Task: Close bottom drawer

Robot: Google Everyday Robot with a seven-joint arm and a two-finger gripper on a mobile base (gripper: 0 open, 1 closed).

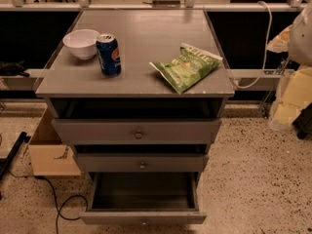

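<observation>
The bottom drawer [143,217] of the grey cabinet is pulled far out toward me. Its slim front panel sits near the frame's lower edge and its dark box interior looks empty. The small round knob shows at the panel's centre. My gripper [289,101] appears as a pale, blurred shape at the right edge, beside the cabinet and higher than its top. It is well to the right of the bottom drawer and above it, touching nothing that I can see.
The top drawer [136,130] and middle drawer [141,163] stand slightly out. On the cabinet top [146,33] are a white bowl [81,43], a blue can [108,54] and a green chip bag [186,66]. A cardboard box [48,152] and black cable [58,201] lie at the left.
</observation>
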